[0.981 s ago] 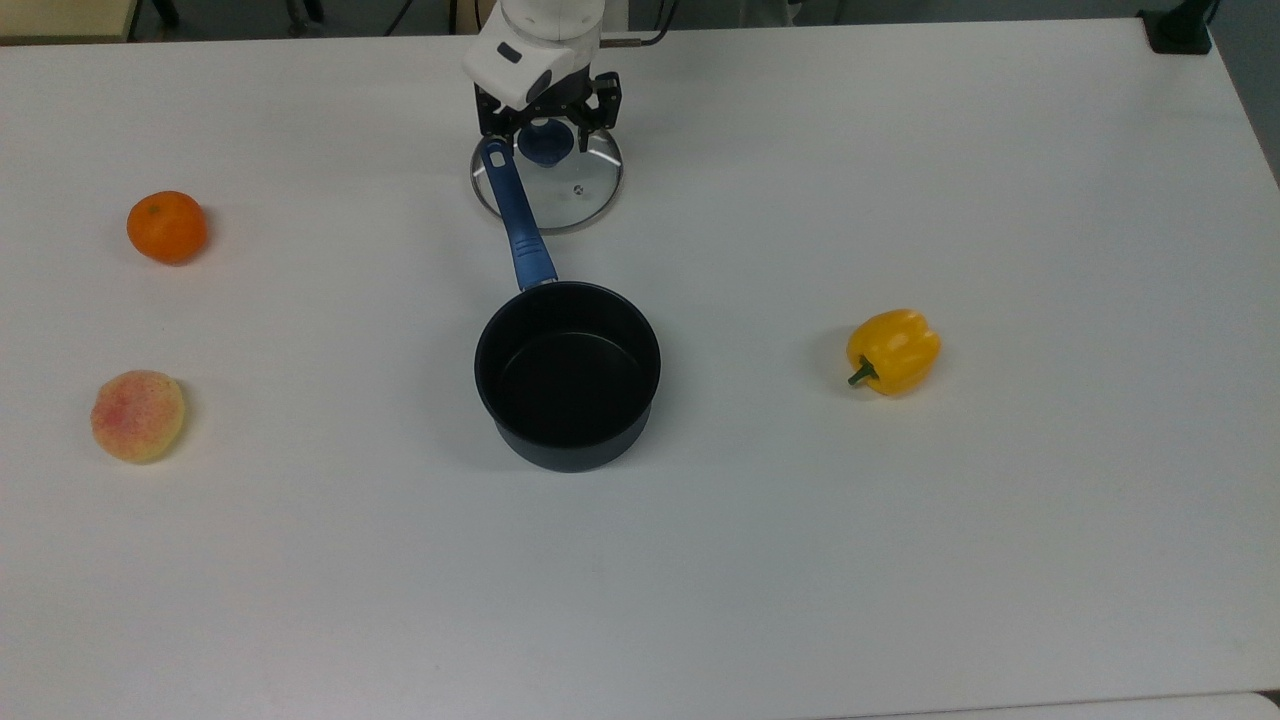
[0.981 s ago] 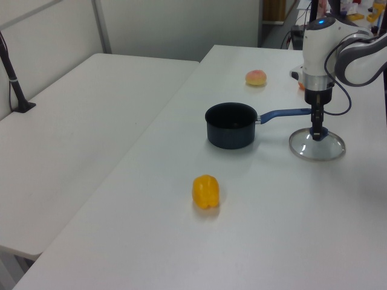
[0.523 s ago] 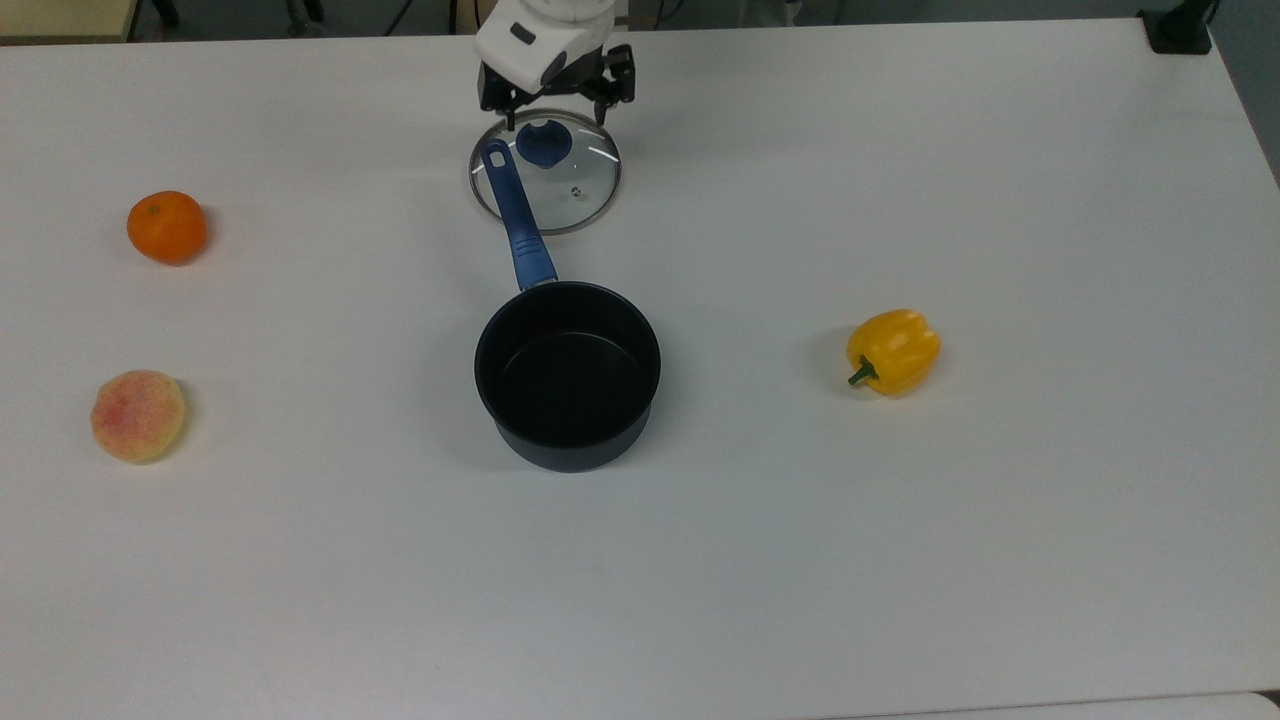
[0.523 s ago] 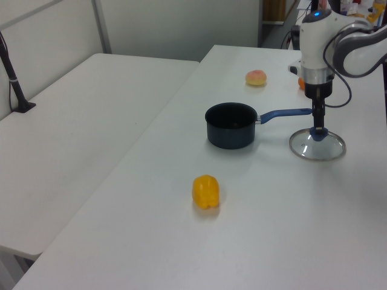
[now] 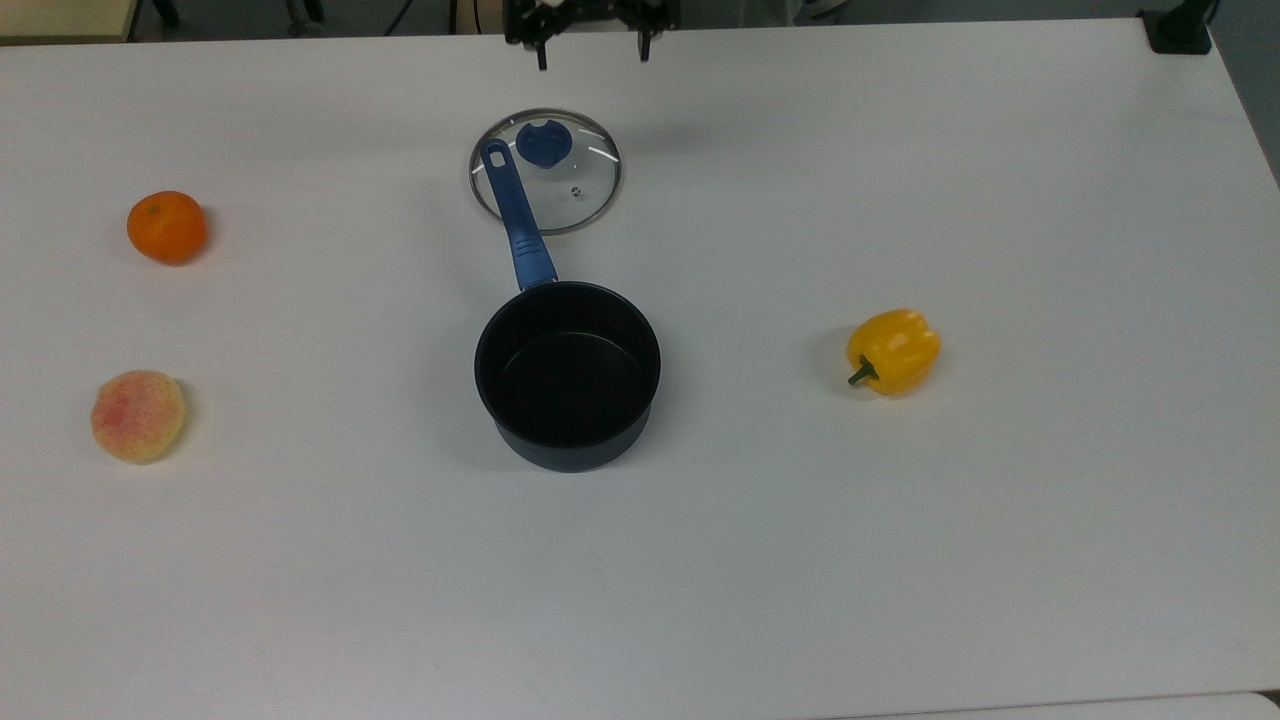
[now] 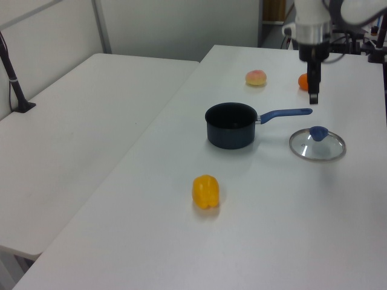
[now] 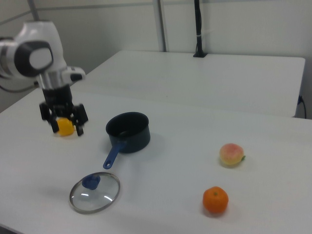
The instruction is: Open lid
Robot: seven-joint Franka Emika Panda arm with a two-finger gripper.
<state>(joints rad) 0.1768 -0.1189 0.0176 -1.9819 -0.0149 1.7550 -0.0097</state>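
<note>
— So where was your gripper (image 7: 66, 127) at that point?

— Well, I had it up in the air above the table (image 5: 900, 560), pointing straight down from my wrist. My fingers (image 7: 79, 129) were spread apart and held nothing. In the right view the yellow pepper (image 7: 65, 126) showed through the gap between them, though it lay on the table well beyond me. In the top view only my two fingertips poked in at the upper edge, past the far rim of the lid (image 5: 546, 173).

— And the lid itself?

— It lay flat on the table, knob (image 5: 544, 143) up, off the saucepan (image 5: 567, 373) entirely. The saucepan stood open and empty near the middle of the table. Its long blue handle (image 5: 517, 216) reached out toward the lid, and in the top view the handle's end overlapped the lid's glass; I could not tell whether they touched. In the left view my fingers hung above the handle's tip, clear of the lid's knob.

— Anything else around?

— The pepper sat alone toward the top view's right. An orange (image 5: 166, 227) and a peach (image 5: 137, 416) lay toward the top view's left, well apart from the saucepan and from each other.
</note>
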